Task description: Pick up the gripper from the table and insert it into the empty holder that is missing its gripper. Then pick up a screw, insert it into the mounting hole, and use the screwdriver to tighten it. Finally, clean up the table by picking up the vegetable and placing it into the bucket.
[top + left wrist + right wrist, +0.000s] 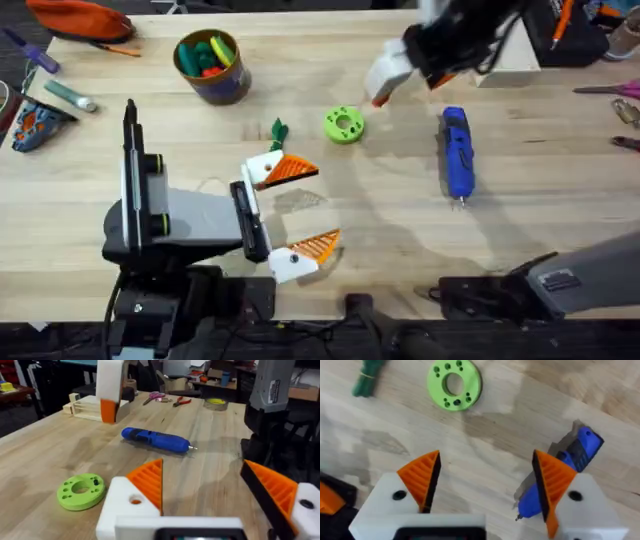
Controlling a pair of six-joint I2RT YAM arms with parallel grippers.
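Blue screwdriver (457,153) lies loose on the wooden table (400,220).
Both grippers gape wide, holding nothing: left gripper (300,210) low beside the green vegetable (277,130), right gripper (485,482) raised above the screwdriver.

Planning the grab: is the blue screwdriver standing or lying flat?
Lying flat. The screwdriver rests lengthwise on the table, bit toward the arms' bases, untouched.

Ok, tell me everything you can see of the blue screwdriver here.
The screwdriver is a blue, pen-shaped plastic tool with darker blue grip sections and a thin metal bit at one end. It lies flat on the table, right of the green disc, its bit pointing toward the arms' bases. Nothing holds it; the right gripper hovers open above, with one orange finger over it in the right wrist view.
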